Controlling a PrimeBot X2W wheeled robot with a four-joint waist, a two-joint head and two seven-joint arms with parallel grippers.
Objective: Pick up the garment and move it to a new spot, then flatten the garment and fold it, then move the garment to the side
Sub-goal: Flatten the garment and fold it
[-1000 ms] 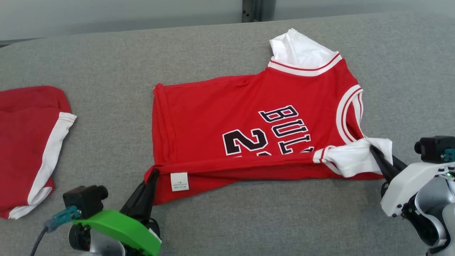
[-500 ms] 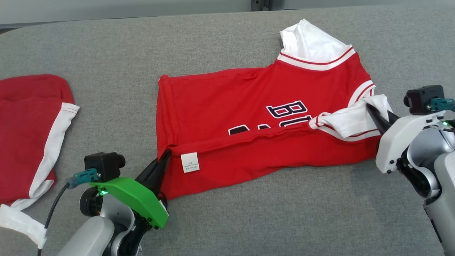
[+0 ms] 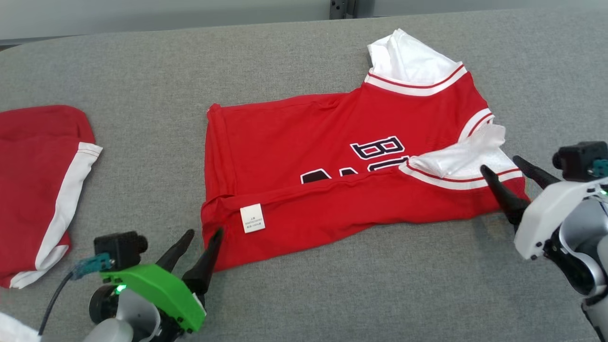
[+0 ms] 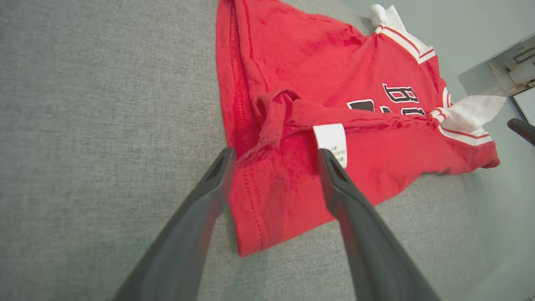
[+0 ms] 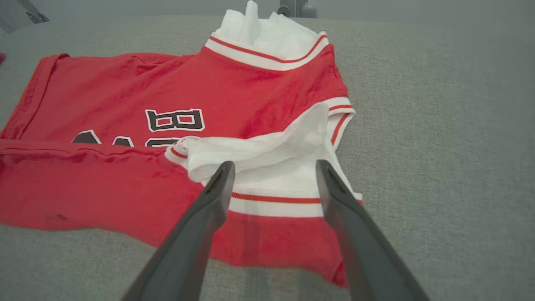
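On the grey table (image 3: 142, 71), your jersey (image 3: 332, 142) is lying, near edge folded over. Your left gripper (image 3: 204, 231) is gaping wide at its hem corner, your right gripper (image 3: 500, 163) wide at its white sleeve (image 3: 465, 154), both holding nothing.

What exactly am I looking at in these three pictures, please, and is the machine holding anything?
This is a wheeled robot with two arms. The wide picture comes from a camera on its head; the other two come from wrist cameras looking along each arm's two dark fingers. On the grey padded surface lies a red jersey, its near edge folded over, showing a white label. A second red and white garment lies at the left. The left end effector and the right end effector both stand open at the jersey's near corners, holding nothing.
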